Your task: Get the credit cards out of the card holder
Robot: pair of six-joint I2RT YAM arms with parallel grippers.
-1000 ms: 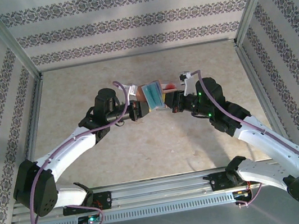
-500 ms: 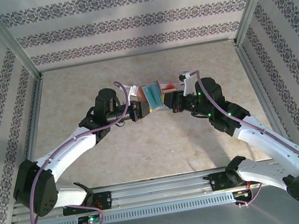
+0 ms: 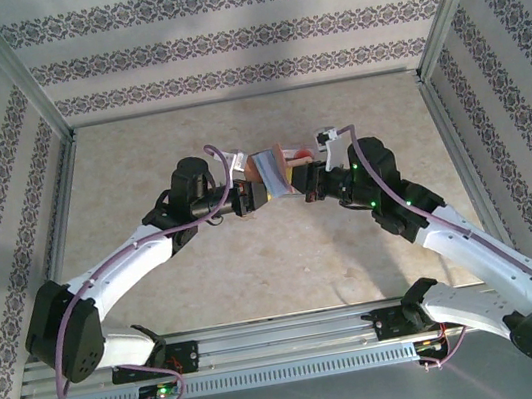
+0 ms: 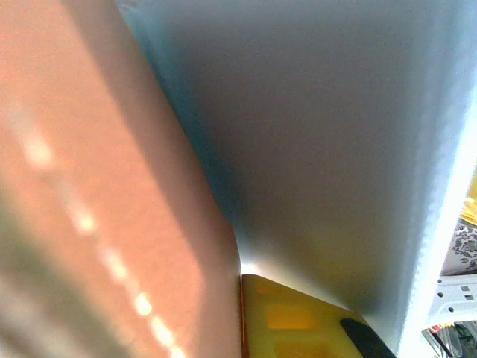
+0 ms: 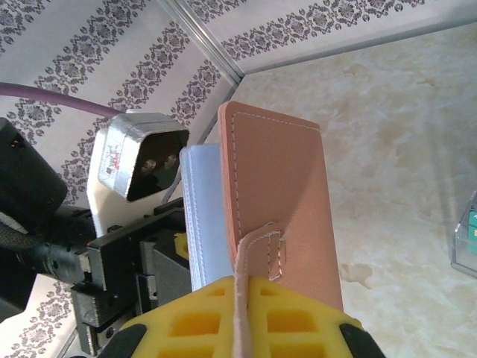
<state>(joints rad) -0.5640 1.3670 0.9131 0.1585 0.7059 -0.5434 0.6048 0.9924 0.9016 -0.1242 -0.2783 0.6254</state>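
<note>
Left tool (image 3: 259,194): closed narrow, gripping the open brown leather folding wallet (image 3: 271,170) by its brown cover.
Right tool (image 3: 299,188): closed narrow as well, yellow pads (image 5: 223,321) pinched on the wallet edge, right at the small brown tab (image 5: 262,250).
Wallet place: between the two tools, touching both, held up over the beige marbled desk (image 3: 257,272), standing on edge and a little tilted.
Wallet faces: brown outer face toward the right tool, grey-blue side toward the left tool.
Cards: impossible to tell if any are inside the wallet.
Beside right tool: small teal-and-clear thing (image 5: 466,242) on the desk, cut off by the picture edge, kind not clear.
</note>
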